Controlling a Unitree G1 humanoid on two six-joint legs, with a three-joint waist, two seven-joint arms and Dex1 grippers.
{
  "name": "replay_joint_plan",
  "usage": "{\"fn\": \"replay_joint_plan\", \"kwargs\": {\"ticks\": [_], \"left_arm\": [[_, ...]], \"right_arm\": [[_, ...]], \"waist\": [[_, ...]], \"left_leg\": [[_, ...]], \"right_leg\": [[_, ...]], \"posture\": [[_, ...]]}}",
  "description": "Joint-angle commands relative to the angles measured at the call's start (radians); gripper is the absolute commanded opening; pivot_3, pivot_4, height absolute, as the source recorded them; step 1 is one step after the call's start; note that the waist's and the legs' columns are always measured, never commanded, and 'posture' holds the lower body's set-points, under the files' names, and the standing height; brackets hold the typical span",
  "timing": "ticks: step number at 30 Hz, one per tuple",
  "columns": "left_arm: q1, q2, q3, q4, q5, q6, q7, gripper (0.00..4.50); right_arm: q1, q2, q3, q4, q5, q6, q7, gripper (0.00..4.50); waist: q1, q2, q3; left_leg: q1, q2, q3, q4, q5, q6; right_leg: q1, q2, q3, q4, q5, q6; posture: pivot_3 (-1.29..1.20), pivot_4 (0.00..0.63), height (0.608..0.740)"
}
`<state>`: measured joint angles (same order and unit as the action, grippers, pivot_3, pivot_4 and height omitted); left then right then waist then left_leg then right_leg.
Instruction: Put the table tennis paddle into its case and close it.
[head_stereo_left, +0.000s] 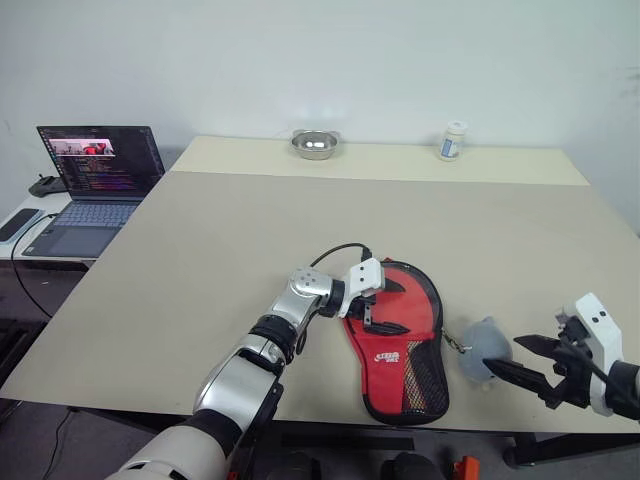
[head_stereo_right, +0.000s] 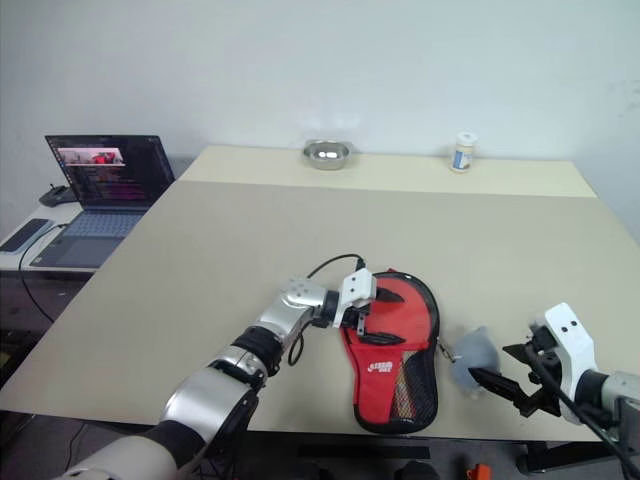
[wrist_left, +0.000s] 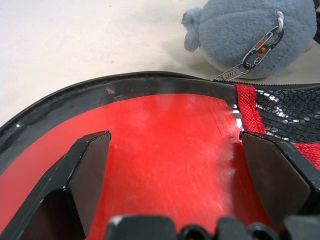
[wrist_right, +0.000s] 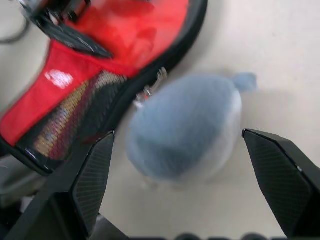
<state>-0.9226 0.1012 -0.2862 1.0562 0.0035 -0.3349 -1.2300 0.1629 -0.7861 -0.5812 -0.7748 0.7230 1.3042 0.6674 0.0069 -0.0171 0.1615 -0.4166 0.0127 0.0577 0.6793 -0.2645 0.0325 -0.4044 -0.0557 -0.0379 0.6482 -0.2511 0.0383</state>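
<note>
Case (head_stereo_left: 405, 345) near table's (head_stereo_left: 200, 280) front edge

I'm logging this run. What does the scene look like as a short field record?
case: red side up, lying near the table's front edge
left tool: open, over the case
right tool: open, empty, beside the plush
plush: grey, clipped to the case's edge
far edge: bowl, bottle
laptop: open, side table

Two robot arms, silver and white.
Left gripper (head_stereo_left: 377, 312): black fingers, white housing behind, looping black cable, silver-and-black jointed forearm. Right gripper (head_stereo_left: 530, 362): black fingers, white housing.
</note>
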Motion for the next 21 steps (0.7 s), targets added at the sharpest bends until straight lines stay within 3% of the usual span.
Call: {"fn": "replay_joint_plan", "kwargs": {"ticks": [1,14,17,21], "left_arm": [[0.023,0.003,-0.014,0.030,0.039,-0.001,-0.005,4.50],[0.025,0.016,-0.016,0.044,0.050,-0.014,0.006,4.50],[0.026,0.014,-0.018,0.052,0.055,-0.020,0.011,4.50],[0.034,0.011,-0.022,0.064,0.060,-0.024,0.014,4.50]], "right_arm": [[0.008,-0.033,0.052,-0.011,-0.041,-0.098,-0.009,4.48],[-0.033,-0.052,0.276,0.039,-0.144,-0.210,-0.096,4.48],[-0.060,-0.057,0.304,0.060,-0.176,-0.216,-0.121,3.86],[-0.056,-0.085,0.319,0.058,-0.203,-0.221,-0.122,2.53]], "waist": [[0.000,0.000,0.000],[0.000,-0.003,-0.002],[0.000,-0.003,-0.002],[0.000,-0.003,-0.003]], "left_leg": [[0.000,0.000,0.000,0.000,0.000,0.000],[0.000,0.000,0.000,0.000,0.000,0.000],[0.000,0.000,0.000,0.000,0.000,0.000],[0.000,0.000,0.000,0.000,0.000,0.000]], "right_leg": [[0.000,0.000,0.000,0.000,0.000,0.000],[0.000,0.000,0.000,0.000,0.000,0.000],[0.000,0.000,0.000,0.000,0.000,0.000],[0.000,0.000,0.000,0.000,0.000,-0.001]], "posture": [[0.00,0.150,0.740],[0.00,0.150,0.740],[0.00,0.150,0.740],[0.00,0.150,0.740]]}}
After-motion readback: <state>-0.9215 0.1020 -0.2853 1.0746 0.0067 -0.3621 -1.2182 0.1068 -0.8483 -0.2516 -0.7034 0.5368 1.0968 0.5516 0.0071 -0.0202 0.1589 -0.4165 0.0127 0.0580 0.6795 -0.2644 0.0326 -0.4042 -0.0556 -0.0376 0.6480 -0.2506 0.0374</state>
